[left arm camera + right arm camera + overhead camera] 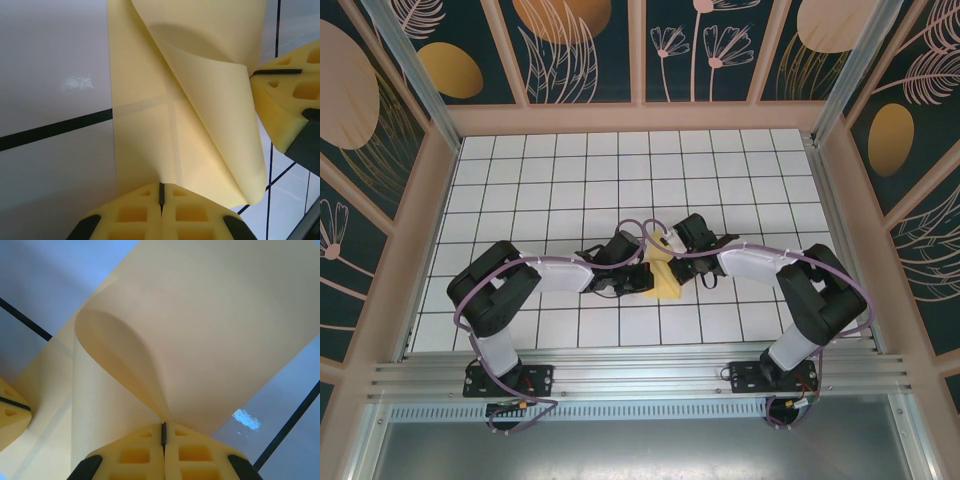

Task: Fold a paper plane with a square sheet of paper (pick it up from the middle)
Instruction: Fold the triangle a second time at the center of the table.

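We see the paper (pixel 666 280), pale yellow and plain, on the white gridded table (pixel 570 170), around the middle and a bit toward the near edge, between the two grippers. The left gripper (pixel 642 272) comes in from the left, the right gripper (pixel 668 244) from the right and slightly farther back; both are at the paper.

In the left wrist view the left gripper (pixel 161 194) has its yellow foam fingers (pixel 130 215) pressed together, pinching the paper (pixel 145 130) at the seam. Part of the sheet lies flat on the table, with grid lines showing faintly through it. The other part curls up and over in a soft loop, not pressed flat. The right gripper (pixel 260 73) is at the right of that view, clamped on the curled flap's edge.

In the right wrist view the right gripper (pixel 163 432) is closed too, with the paper (pixel 210 325) pinched between its fingers and bulging up in a rounded bend. The left gripper (pixel 20 406) sits at the lower left there, on the flat layer.

The walls (pixel 580 50) around the table are dark with tan leaf and flower drawings.
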Action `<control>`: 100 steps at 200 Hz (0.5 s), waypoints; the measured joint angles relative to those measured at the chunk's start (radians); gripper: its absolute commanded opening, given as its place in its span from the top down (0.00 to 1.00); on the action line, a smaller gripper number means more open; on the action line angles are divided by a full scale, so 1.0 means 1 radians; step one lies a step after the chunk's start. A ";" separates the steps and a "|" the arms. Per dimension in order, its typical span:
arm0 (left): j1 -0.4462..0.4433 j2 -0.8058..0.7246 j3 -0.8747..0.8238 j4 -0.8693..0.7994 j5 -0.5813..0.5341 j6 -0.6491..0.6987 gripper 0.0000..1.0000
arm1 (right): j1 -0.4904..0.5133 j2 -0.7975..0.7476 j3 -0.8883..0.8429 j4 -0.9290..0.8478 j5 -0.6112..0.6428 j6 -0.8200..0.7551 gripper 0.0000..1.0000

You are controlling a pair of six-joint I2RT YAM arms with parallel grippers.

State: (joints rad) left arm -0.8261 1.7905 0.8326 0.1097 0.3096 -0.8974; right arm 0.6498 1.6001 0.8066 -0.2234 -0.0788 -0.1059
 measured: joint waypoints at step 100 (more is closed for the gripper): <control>0.000 0.000 0.002 -0.003 0.000 0.005 1.00 | 0.000 -0.055 -0.019 -0.019 0.000 0.030 0.94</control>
State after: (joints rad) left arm -0.8261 1.7908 0.8345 0.1066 0.3092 -0.8928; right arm 0.6498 1.5452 0.7872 -0.2428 -0.0784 -0.0761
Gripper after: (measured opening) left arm 0.043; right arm 0.064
